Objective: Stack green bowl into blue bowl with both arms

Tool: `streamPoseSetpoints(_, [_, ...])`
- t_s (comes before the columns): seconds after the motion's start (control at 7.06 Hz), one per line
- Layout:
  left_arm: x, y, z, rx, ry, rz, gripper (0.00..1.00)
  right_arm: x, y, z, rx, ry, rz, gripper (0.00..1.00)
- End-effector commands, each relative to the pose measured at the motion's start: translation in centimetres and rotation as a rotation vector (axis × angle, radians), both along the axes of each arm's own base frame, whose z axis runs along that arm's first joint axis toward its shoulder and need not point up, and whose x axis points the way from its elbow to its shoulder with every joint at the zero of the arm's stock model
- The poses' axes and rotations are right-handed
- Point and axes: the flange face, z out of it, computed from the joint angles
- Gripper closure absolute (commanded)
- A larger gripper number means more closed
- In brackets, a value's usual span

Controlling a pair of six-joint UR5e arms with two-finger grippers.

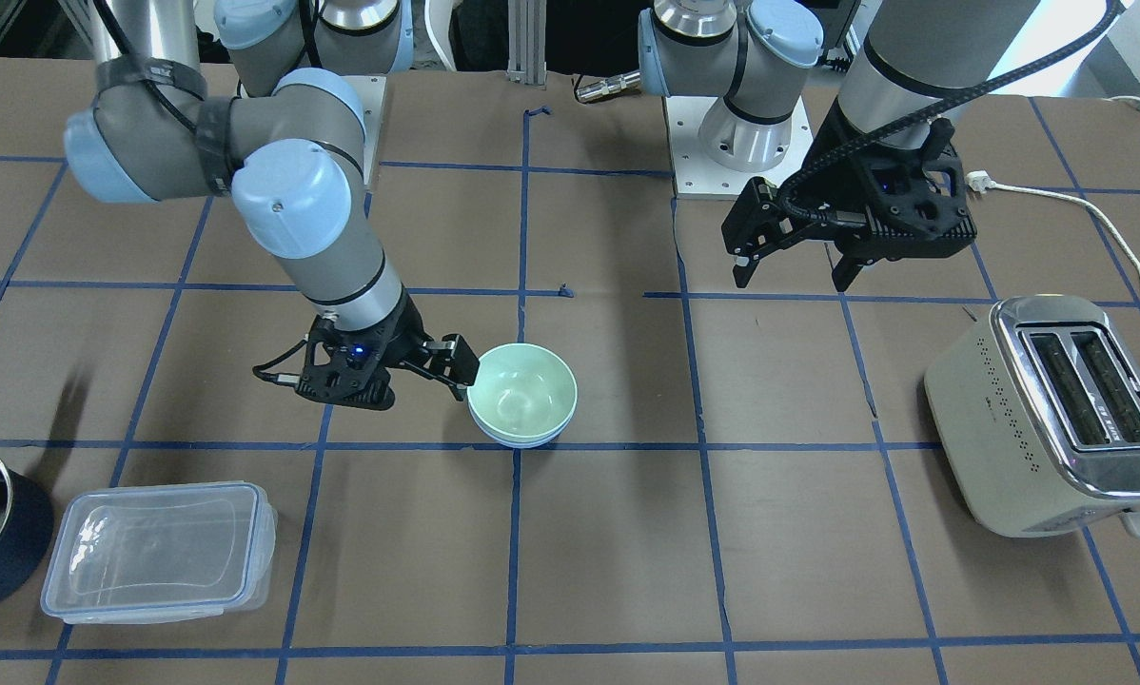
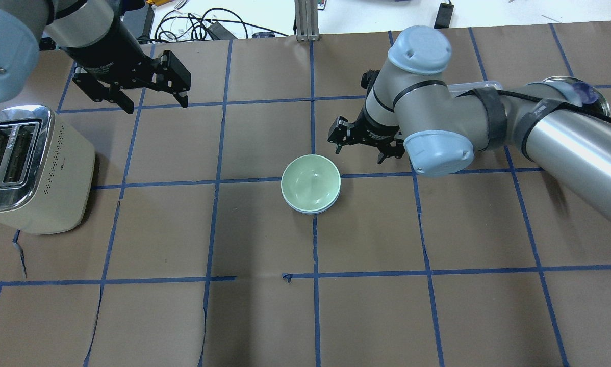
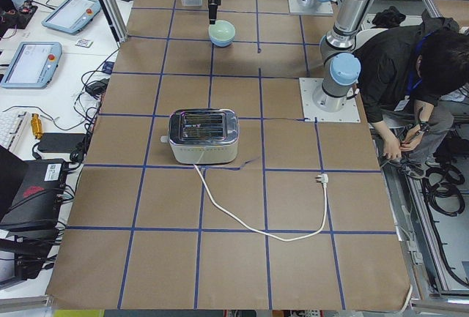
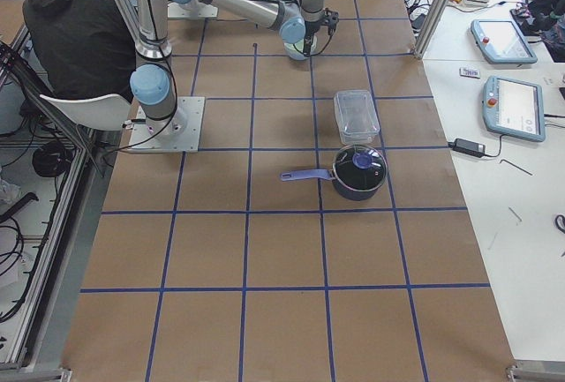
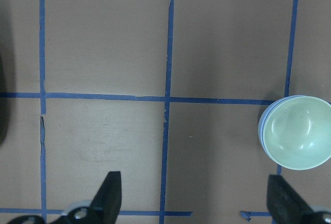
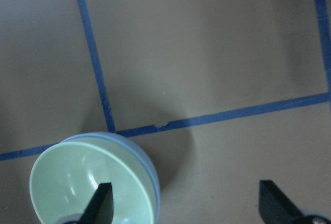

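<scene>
Taped brown table (image 1: 627, 533), green bowl (image 1: 522, 390) inside blue bowl (image 6: 148, 172); toaster logo (image 1: 991, 409) illegible.

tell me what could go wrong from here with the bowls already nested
1. The right pincer is open, well above the green bowl's rim and off to one side; dipping while retreating could clip it and shove or tip the stack.
2. The blue bowl shows more on one side of the green one, so the nesting may be off-centre and could rock if bumped.
The left pincer is open and far off, so it seems little threat.
</scene>
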Motion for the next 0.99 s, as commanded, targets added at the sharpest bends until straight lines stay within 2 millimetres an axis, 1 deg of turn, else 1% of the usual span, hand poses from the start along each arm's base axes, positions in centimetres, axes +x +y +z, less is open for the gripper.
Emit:
streamPoseSetpoints(0.0, [0.0, 0.0, 0.1, -0.002, 0.000, 0.007, 0.00, -5.3, -1.0, 4.8, 0.013, 0.153, -0.015, 0.00])
streamPoseSetpoints(0.14, [0.0, 0.1, 0.2, -0.003, -0.006, 0.006, 0.00, -6.1, -0.8, 7.7, 0.032, 0.156, -0.025, 0.00])
streamPoseSetpoints(0.28, [-0.1, 0.1, 0.2, -0.003, -0.005, 0.007, 0.00, -7.7, -1.1, 9.8, 0.088, 0.159, -0.035, 0.00])
streamPoseSetpoints(0.42, [-0.5, 0.2, 0.3, -0.006, -0.001, 0.024, 0.00, -8.8, -0.8, 13.0, 0.138, 0.157, -0.025, 0.00])
streamPoseSetpoints(0.57, [-0.6, 0.4, 0.2, -0.004, -0.002, 0.023, 0.00, -8.8, 0.1, 15.0, 0.137, 0.160, -0.007, 0.00])
streamPoseSetpoints(0.71, [-0.6, 0.3, 0.3, -0.010, -0.002, 0.023, 0.00, -8.7, 1.6, 17.5, 0.090, 0.148, 0.010, 0.00])
streamPoseSetpoints(0.85, [-0.6, 0.2, 0.4, -0.016, -0.002, 0.018, 0.00, -8.6, 2.6, 19.0, 0.058, 0.149, 0.038, 0.00])
